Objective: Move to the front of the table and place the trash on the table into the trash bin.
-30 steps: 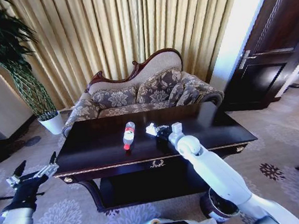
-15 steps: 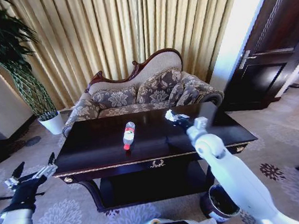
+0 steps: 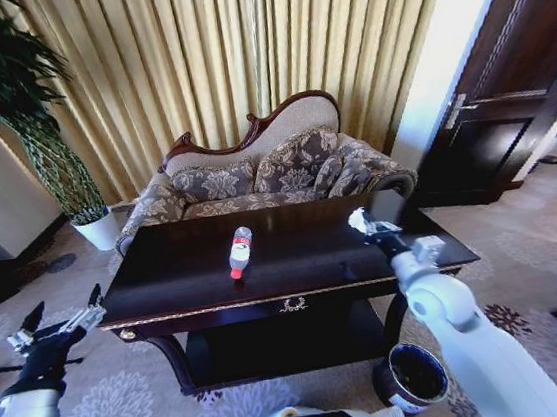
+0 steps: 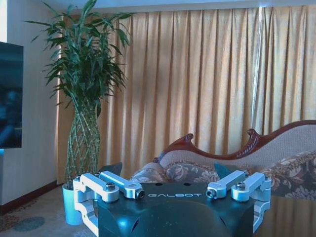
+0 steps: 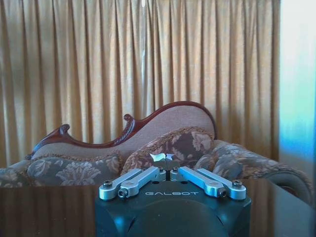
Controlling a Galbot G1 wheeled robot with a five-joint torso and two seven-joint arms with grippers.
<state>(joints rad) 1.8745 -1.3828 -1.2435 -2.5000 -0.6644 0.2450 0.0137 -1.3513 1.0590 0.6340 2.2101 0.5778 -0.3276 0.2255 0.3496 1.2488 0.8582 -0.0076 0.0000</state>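
From the head view, the right gripper [image 3: 364,222] hangs above the tabletop [image 3: 175,271] near its right edge, fingers pinched on a scrap of white paper [image 3: 358,220]. The plastic bottle [image 3: 239,251] lies near the tabletop's middle. The trash bin [image 3: 411,375] stands on the floor by the front right corner. The left gripper [image 3: 63,327] waits off the left edge, fingers spread wide.

In the left wrist view, those fingers [image 4: 114,185] stand wide apart.

In the right wrist view, the fingers [image 5: 136,180] close narrowly on the paper [image 5: 161,157].
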